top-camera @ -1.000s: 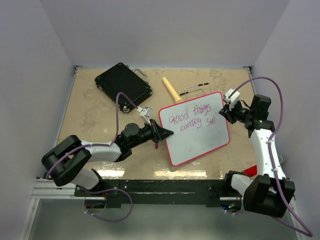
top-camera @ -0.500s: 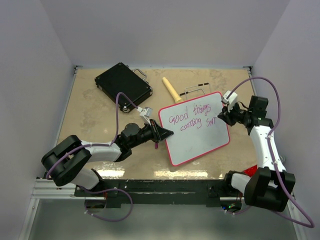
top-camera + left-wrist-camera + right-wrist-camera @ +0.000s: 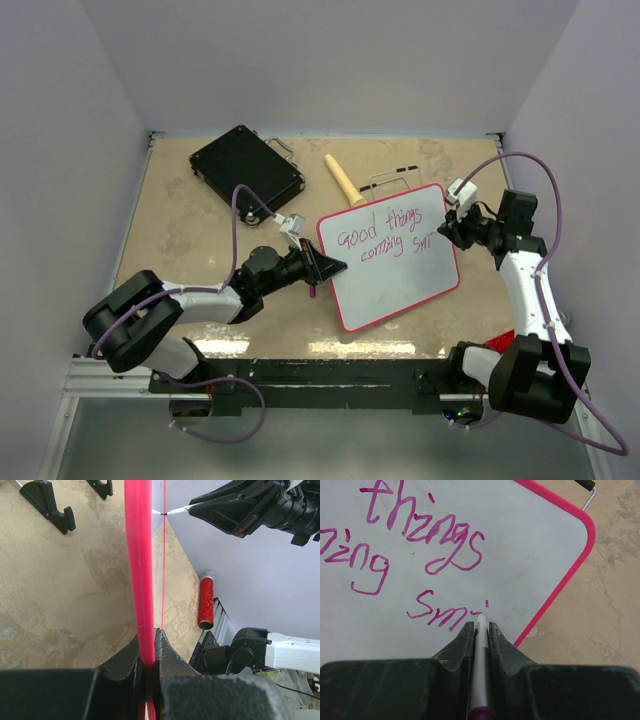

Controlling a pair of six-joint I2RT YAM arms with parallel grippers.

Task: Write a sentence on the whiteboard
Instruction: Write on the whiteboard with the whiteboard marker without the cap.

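Observation:
The whiteboard (image 3: 392, 287), white with a pink-red rim, lies tilted on the table's right half. The sentence (image 3: 385, 238) reads "Good things coming smi" in pink-purple; the right wrist view shows "things" and "smi" (image 3: 442, 611). My left gripper (image 3: 335, 266) is shut on the board's left rim (image 3: 138, 555), which runs up between its jaws (image 3: 148, 640). My right gripper (image 3: 445, 232) is shut on a white marker (image 3: 481, 650). In the right wrist view the marker's tip rests on the board just below the dot of the "i", between the jaws (image 3: 480, 626).
A black hard case (image 3: 246, 167) sits at the back left. A pale wooden handle (image 3: 342, 180) and a wire stand (image 3: 392, 180) lie behind the board. A red glittery tube (image 3: 206, 600) lies near the table's front right edge.
My right gripper with the marker has shifted slightly down over the board's right side. The left arm and the board have not moved.

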